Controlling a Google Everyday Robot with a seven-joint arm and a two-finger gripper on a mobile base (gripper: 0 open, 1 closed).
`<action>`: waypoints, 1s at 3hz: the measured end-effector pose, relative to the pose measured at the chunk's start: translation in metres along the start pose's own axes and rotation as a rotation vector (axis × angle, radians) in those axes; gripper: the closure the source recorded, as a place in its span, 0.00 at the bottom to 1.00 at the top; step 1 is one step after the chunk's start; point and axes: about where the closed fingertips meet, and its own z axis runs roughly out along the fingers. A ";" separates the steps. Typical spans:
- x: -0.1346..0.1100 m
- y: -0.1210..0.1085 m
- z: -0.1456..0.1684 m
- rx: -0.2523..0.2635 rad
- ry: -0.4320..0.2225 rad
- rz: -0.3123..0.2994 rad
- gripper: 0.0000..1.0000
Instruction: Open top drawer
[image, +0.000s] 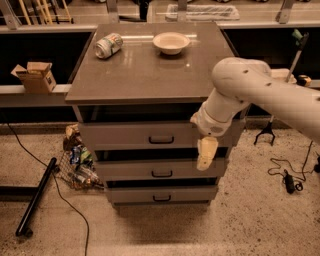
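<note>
**Top drawer: gripper off to one side of the handle, not on it**

Count, camera view:
- Drawers: three, grey, stacked in one cabinet (145, 80). Each carries one small dark loop handle at mid-front, so three handles.
- On the cabinet top: one can (108, 45) lying on its side at the back left, and one pale bowl (171, 42) upright at the back centre, apart from the can.
- Off the cabinet: one cardboard box (35, 77) on the ledge to the left, one bundle of wrappers (77, 162) on the floor against the cabinet's left side, one black pole (37, 197) lying on the floor further left.
- One arm (260, 90), white, coming in from the right of the view, and one gripper (206, 152).

The top drawer (130, 135) sits directly under the cabinet top with a dark gap above it. It is the widest and tallest of the three. Its handle (161, 140) is centred on the front.

The gripper hangs pointing down in front of the right end of the top drawer's front. Its lower tip reaches over the gap onto the middle drawer (135, 169). The top drawer's handle lies to the left of the gripper in the view, slightly higher than its tip and apart from it. I cannot tell how far the gripper is open. I see nothing held in it.

The bottom drawer (135, 194) lies below the gripper, apart from it.
</note>
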 end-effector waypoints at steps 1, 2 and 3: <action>0.005 -0.030 0.021 0.016 0.023 -0.015 0.00; 0.010 -0.055 0.029 0.042 0.041 -0.016 0.00; 0.012 -0.074 0.036 0.047 0.060 -0.018 0.00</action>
